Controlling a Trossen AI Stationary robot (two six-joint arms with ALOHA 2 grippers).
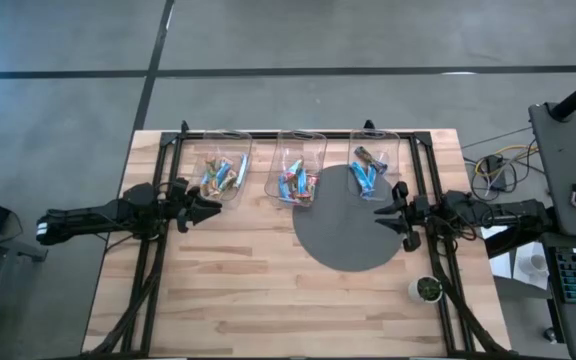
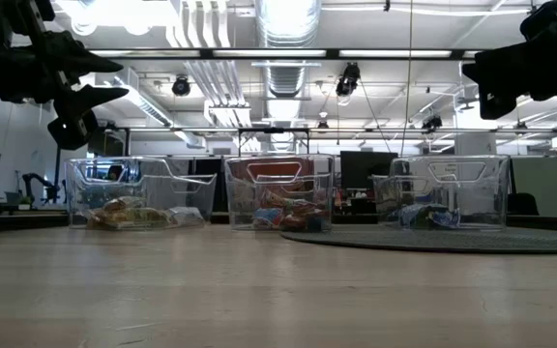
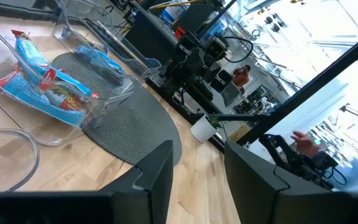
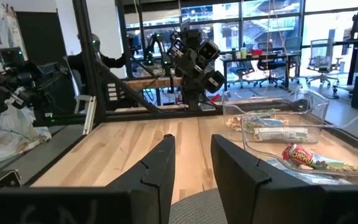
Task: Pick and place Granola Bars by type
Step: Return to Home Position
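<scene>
Three clear bins (image 1: 303, 136) stand in a row on the desk (image 1: 248, 290) at the far side of the round mat (image 1: 343, 238): one on it, one at its left rim, one well left. Granola bars (image 1: 295, 184) lie heaped in all three, and the overlap prevents a count. The left claw (image 1: 211, 207), left of the mat, and the right claw (image 1: 381, 218), at its right rim, both gape, holding nothing.
</scene>
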